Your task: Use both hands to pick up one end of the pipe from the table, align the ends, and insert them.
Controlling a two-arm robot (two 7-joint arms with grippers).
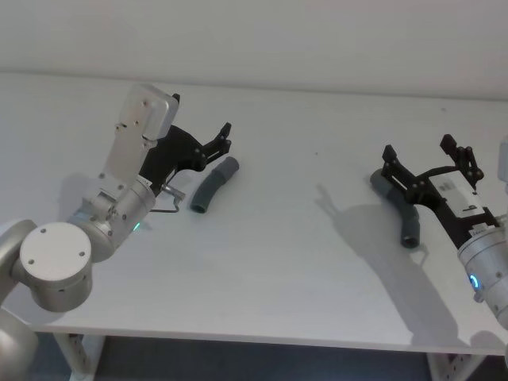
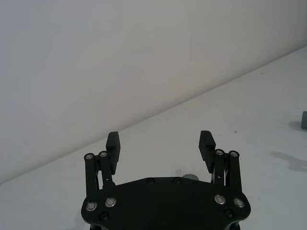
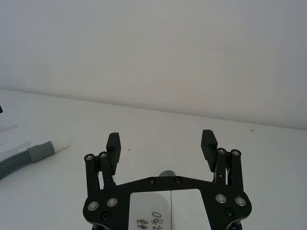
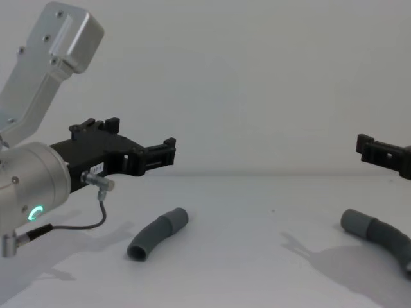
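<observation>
White table point(image 1: 278, 262) carries the left hose piece point(image 1: 213, 185) and right hose piece point(image 1: 409, 226), well apart. My left hand point(image 1: 225, 136) and right hand point(image 1: 425, 149) hover spread and empty, one near each. Next, I judge: lower, then close.

Built of matte silver cylinders, with a screw-dotted round cap point(image 1: 51, 255) and a flat silver box link point(image 1: 145, 121). Tipped in black at the left gripper point(image 2: 159, 141) and right gripper point(image 3: 160, 141), studded with bright screws. Lit by a green ring light point(image 4: 35, 211) at the left wrist. Trailed by a thin grey cable point(image 4: 70, 226). Tagged with a scribbled white label point(image 3: 182, 211) on the right.
</observation>
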